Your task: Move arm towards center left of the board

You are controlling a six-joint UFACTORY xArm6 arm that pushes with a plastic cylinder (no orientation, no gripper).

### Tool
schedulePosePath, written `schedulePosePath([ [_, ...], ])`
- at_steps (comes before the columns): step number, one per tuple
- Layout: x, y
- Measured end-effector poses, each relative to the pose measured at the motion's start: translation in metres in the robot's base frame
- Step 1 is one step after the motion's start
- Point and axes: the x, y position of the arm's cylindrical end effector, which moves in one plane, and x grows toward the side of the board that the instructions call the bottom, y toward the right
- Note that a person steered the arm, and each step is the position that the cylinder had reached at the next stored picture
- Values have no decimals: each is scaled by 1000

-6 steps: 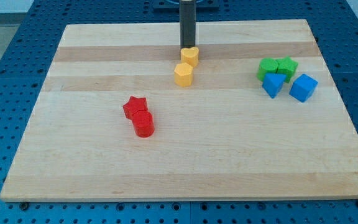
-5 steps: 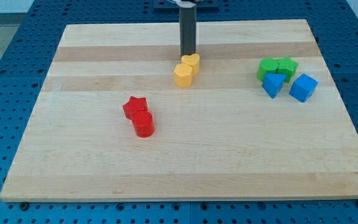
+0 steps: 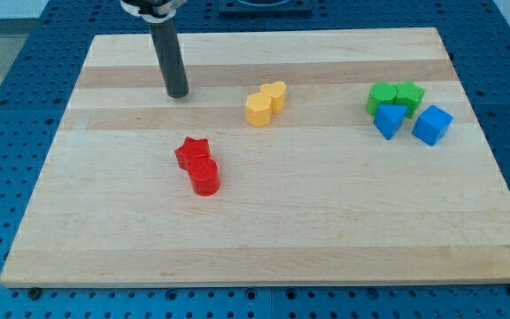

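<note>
board [image 3: 264,248] near edge carries nothing. going up: red cylinder [image 3: 205,177] touching red star [image 3: 191,151], left of centre. further back, right side: blue cube [image 3: 432,124], blue wedge-ish block [image 3: 389,120], two green blocks [image 3: 382,96] and [image 3: 409,93], all bunched together. mid-top: yellow hexagon [image 3: 258,109] touching yellow heart [image 3: 274,94]. my tip [image 3: 177,95] is at upper left, apart from everything: well left of the yellow pair, above the red pair. no gripper here, just a rod, so nothing to open or close; touching no block. target is centre left of the board: open wood left of the reds, lower than where i sit. judging progress: roughly in the left half, but too high. left to do: slide down and left, passing clear of the red star.
</note>
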Motion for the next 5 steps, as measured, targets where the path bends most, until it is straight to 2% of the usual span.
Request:
schedulePosePath([
  [2,0,-4],
  [3,0,-32],
  [4,12,-66],
  [5,53,-73],
])
